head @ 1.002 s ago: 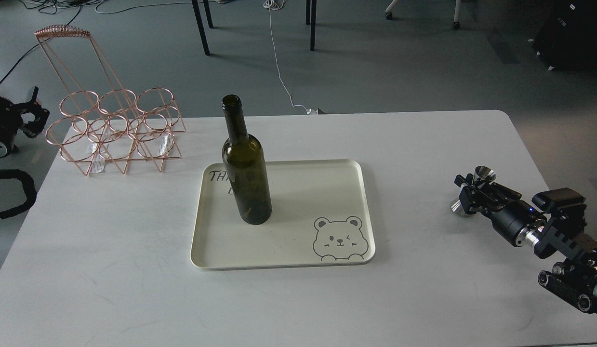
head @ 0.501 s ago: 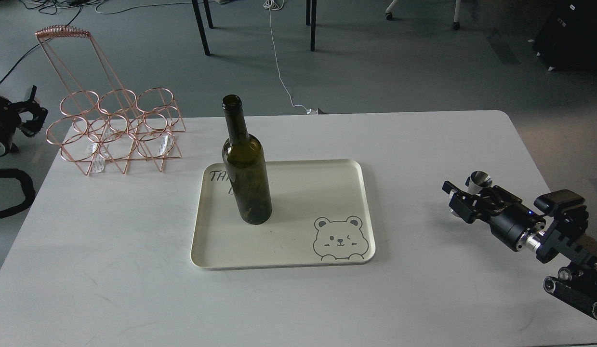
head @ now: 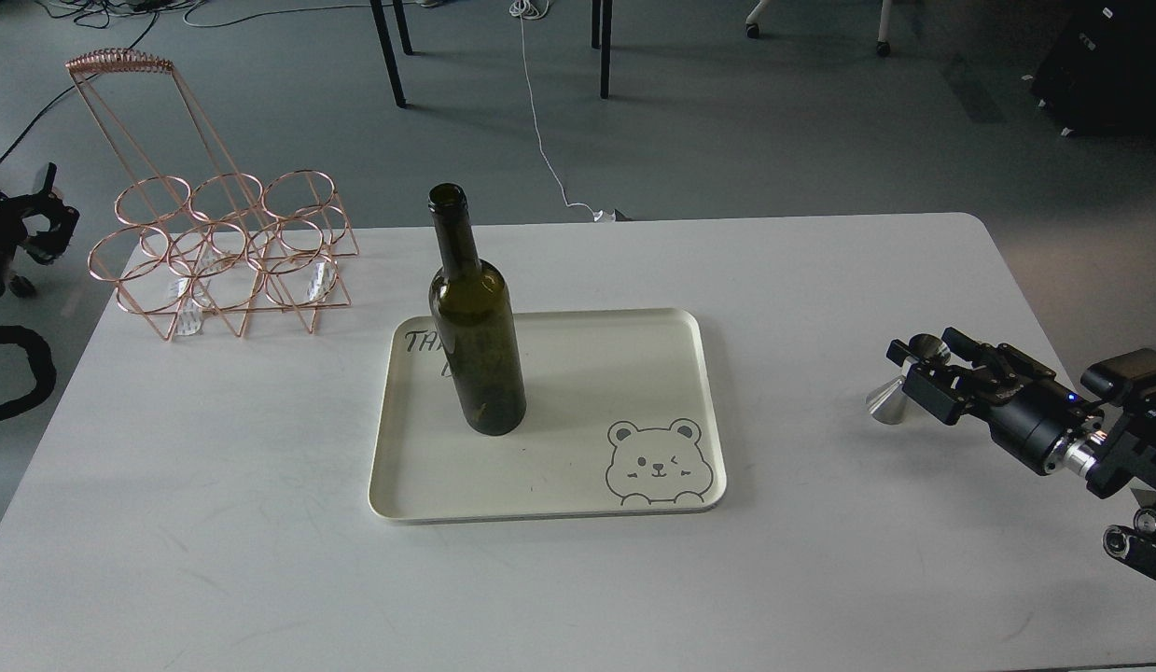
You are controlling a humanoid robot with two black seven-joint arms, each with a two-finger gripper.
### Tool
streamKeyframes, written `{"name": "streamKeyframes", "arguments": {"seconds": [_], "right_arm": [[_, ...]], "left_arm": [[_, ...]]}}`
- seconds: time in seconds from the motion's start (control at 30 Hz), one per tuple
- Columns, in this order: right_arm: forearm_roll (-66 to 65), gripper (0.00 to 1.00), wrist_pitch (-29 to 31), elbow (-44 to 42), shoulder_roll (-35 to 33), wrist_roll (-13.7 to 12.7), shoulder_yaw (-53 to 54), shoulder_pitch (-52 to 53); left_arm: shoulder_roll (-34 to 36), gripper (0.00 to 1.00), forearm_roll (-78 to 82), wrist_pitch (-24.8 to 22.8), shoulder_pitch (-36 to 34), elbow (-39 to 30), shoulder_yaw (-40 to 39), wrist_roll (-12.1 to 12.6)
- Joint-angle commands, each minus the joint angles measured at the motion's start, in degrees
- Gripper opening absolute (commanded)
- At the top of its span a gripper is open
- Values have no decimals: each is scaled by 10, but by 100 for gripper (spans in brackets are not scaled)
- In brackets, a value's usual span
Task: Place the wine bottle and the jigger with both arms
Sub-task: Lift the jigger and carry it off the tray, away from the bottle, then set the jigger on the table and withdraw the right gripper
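The wine bottle (head: 475, 336), dark olive-green and uncorked, stands upright on the left part of a cream tray (head: 633, 322). The silver jigger (head: 887, 399) stands on the table at the right, upright, its upper cup just above my right gripper. My right gripper (head: 912, 373) reaches in low from the right, and its open jaws sit on either side of the jigger's narrow waist. My left gripper (head: 53, 210) is off the table's left edge, far from the bottle, with its claw fingers apart and empty.
A copper wire bottle rack (head: 223, 252) stands at the back left of the white table (head: 260, 523). The tray has a bear drawing (head: 657, 462) at its front right corner. Chair legs and cables lie on the floor beyond.
My right gripper pushed left past the jigger, then drew back right so its tips straddle the waist. The jigger shifted slightly left. My left arm barely moved.
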Motion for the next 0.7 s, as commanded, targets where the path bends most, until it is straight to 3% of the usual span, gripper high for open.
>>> {"name": "streamKeyframes", "arguments": {"seconds": [0.0,0.33,0.5,0.67], "right_arm": [[1,84,0,27,-20,0,5,33],[127,87,0,27,-17,0,7,154],[264,95,0,-37,43,0,10,196],[333,95,0,-129,107,0,26,206]], "left_arm": [[7,98,1,0,-2,0,-1,3],[69,98,4,0,-6,-60,5,13],[154,98,15,0,-6,-190,7,62],[217,98,103,0,-52,-289,8,68]]}}
